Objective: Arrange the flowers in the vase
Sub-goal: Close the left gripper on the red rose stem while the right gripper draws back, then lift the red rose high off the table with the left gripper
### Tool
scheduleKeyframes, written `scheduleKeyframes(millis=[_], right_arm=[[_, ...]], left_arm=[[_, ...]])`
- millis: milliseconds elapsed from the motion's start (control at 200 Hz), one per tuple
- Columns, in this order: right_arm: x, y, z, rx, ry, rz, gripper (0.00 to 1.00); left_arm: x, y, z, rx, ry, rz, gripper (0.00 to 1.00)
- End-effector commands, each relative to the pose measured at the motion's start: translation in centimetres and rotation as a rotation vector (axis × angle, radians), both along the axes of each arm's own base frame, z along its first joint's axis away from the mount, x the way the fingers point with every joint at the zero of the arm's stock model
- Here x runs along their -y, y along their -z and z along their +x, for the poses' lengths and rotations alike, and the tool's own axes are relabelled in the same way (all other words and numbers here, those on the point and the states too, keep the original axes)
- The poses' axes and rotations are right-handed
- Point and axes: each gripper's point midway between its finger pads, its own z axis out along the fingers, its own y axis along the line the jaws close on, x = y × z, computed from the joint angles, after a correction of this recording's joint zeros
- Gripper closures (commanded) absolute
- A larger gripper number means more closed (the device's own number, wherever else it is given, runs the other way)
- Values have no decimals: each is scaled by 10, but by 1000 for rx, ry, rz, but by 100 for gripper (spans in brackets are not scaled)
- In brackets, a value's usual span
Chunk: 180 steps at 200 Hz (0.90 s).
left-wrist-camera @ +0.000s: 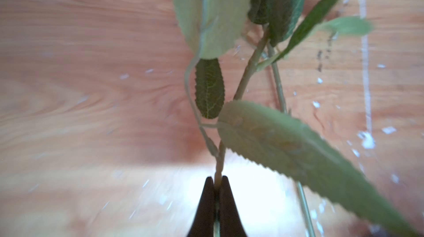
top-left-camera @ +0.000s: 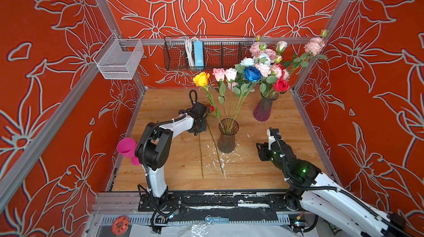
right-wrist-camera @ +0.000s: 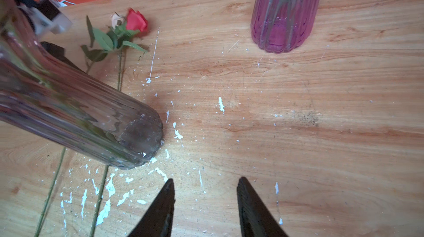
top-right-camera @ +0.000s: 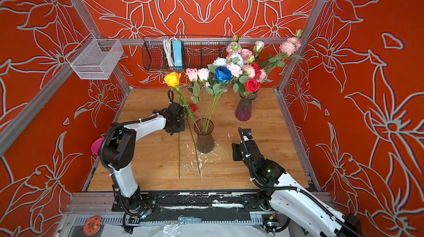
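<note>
A clear ribbed vase [top-left-camera: 226, 140] [right-wrist-camera: 91, 121] stands mid-table and holds several flowers [top-left-camera: 230, 75]: yellow, pink, white and blue roses. My left gripper [left-wrist-camera: 217, 179] [top-left-camera: 202, 122] is just left of the vase, shut on a thin green leafy stem [left-wrist-camera: 250, 63]. That stem's lower end [top-left-camera: 201, 155] trails toward the table front, and its bloom is hidden. A small red rose [top-left-camera: 211, 108] [right-wrist-camera: 136, 21] lies on the table beside the left gripper, its stem running forward. My right gripper [right-wrist-camera: 205, 183] [top-left-camera: 260, 149] hovers open and holds nothing, to the right of the vase base.
A purple vase [top-left-camera: 263, 109] [right-wrist-camera: 283, 17] full of pink, red and pale blooms stands at the back right. A black wire basket [top-left-camera: 206, 52] and a white mesh basket [top-left-camera: 119, 61] hang on the frame. A pink cup [top-left-camera: 125, 147] sits at the left edge.
</note>
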Motion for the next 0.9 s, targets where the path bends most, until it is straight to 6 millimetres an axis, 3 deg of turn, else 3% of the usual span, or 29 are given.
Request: scheduleKeyframes(millis=[0, 295, 540, 645, 776, 896], right_arm=[[-6, -19, 7, 33, 10, 68, 54], [-16, -36, 9, 71, -33, 99, 54], [-39, -77, -1, 170, -193, 192, 52], [-56, -100, -10, 229, -311, 251, 51], [-69, -124, -18, 289, -406, 305, 49], [-84, -133, -20, 289, -478, 324, 47]], left_arm=[[-14, -44, -2, 88, -15, 44, 100], [-35, -107, -27, 247, -78, 25, 100], [-68, -141, -84, 478, -231, -116, 100], [-70, -177, -114, 716, -200, -282, 100], [-77, -238, -150, 1045, -151, -443, 100], [-73, -287, -172, 1131, -73, -502, 100]])
